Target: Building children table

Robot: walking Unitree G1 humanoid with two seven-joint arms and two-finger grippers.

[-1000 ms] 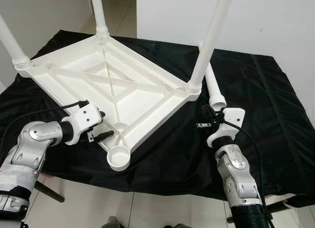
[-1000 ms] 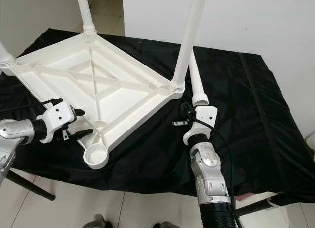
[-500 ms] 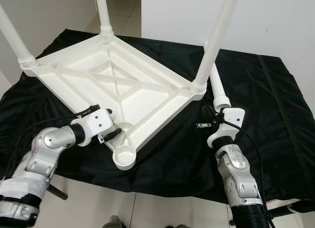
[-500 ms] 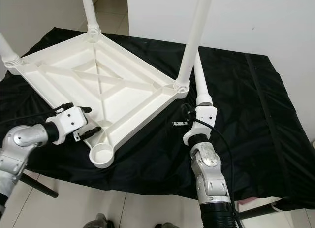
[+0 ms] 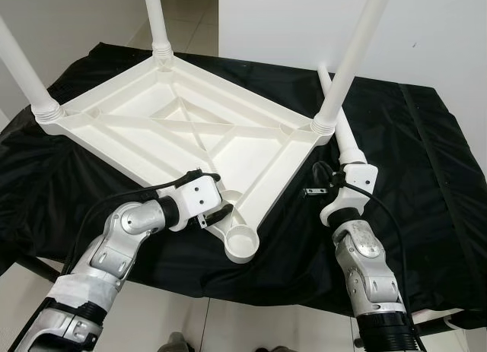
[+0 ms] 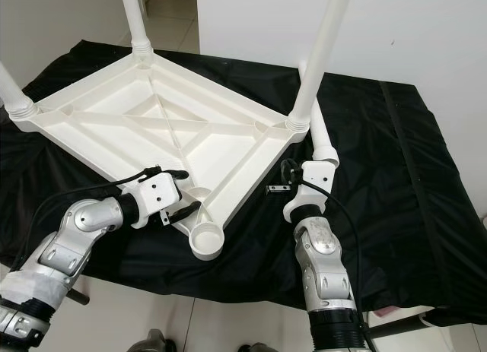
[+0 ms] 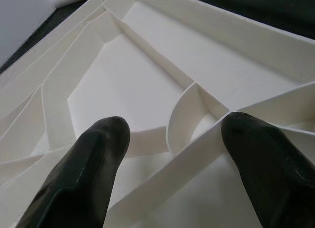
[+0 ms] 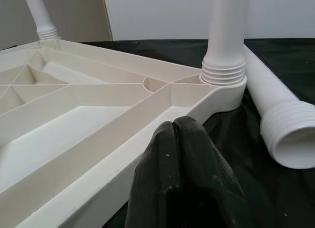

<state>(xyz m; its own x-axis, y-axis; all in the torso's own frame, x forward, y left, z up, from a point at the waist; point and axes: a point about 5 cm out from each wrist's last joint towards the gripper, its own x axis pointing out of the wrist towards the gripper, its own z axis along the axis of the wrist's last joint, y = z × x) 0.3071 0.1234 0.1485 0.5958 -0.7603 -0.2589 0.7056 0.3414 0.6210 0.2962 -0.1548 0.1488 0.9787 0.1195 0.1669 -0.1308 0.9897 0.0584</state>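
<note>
A white plastic children's table top (image 5: 190, 139) lies upside down on the black cloth, with three legs standing up in its corners. The near corner socket (image 5: 242, 245) has no leg in it. A loose white leg (image 5: 344, 135) lies on the cloth beside the right corner, threaded end (image 8: 290, 139) toward me. My left gripper (image 5: 216, 204) is open, its fingers (image 7: 98, 149) straddling the rim rib just left of the bare socket. My right gripper (image 5: 321, 174) is shut and holds nothing, close to the rim below the right corner leg (image 8: 226, 36).
The black cloth (image 5: 426, 185) covers the work table, whose near edge drops to a tiled floor (image 5: 228, 329). A white wall (image 5: 289, 25) stands just behind the table. Bare cloth lies to the right of the loose leg.
The table top has slid and turned to the right, and the bare socket has come nearer the middle. My left gripper moved right with the rim. The loose leg shifted slightly right.
</note>
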